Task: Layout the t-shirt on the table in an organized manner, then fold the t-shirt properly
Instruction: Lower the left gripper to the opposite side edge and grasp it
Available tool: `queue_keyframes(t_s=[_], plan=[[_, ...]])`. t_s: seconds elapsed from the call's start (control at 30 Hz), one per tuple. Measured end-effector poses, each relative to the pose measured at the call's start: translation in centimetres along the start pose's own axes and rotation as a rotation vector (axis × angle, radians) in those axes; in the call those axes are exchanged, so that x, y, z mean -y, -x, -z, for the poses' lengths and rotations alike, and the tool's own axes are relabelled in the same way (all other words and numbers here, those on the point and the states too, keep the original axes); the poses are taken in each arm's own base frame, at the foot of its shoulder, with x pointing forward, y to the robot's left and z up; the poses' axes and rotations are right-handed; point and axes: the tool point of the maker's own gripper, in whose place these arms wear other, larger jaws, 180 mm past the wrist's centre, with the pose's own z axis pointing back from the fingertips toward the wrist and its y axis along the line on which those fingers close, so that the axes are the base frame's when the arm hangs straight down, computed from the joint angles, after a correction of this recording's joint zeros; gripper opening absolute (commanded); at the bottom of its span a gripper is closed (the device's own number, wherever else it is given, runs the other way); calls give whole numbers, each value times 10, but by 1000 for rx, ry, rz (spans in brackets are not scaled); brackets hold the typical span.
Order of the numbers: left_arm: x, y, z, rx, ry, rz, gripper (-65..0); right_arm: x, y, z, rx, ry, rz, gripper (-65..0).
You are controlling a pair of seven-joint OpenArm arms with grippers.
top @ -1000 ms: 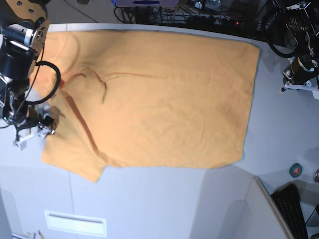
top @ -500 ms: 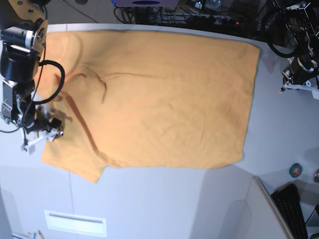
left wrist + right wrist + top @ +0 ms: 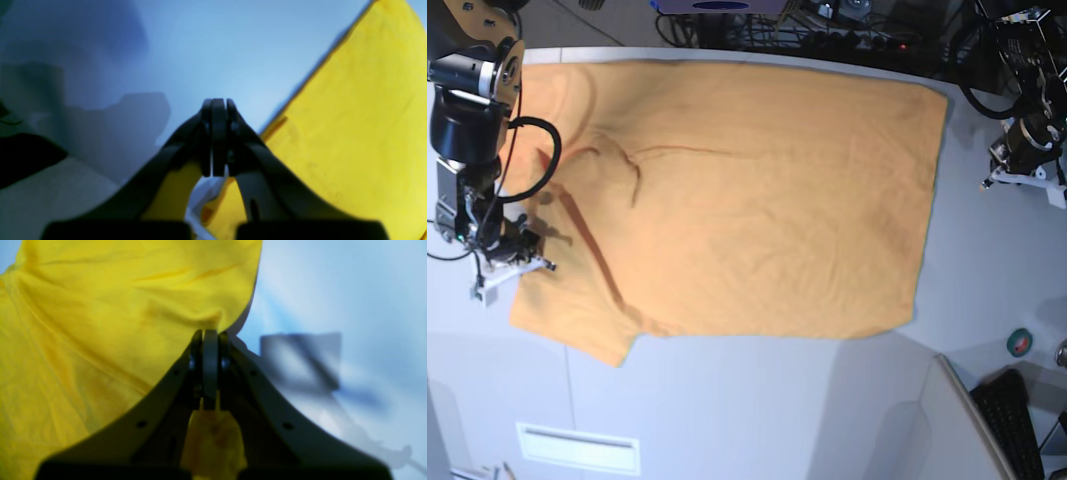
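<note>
T-shirt flat on table

- You have the shirt lying flat on the table, filling its far half, with bare table in front of it.
- At the base view's left, your right gripper sits on the shirt's sleeve edge.
- At that view's right, your left gripper is over bare table, apart from the shirt's straight edge.
</note>
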Motion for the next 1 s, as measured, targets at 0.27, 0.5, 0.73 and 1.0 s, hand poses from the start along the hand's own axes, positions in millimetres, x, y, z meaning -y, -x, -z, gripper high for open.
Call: queue_keyframes(t_s=[0.27,0.5,0.73,1.0], plan=[[75,-54,23,68,143,50,-130,-33,-36,-48,129,-42,-137,-650],[112,-47,92,-122,162,-16,-132,-41,-43,-87,188,-33,-223,-650],[129,-29,130,-135,118,76,-165,-48,-46,-104,233,-38,-257,-650],[125,-25,136,-117,103,92,-457,-46,-44,-104,229,-34,-260,-650]])
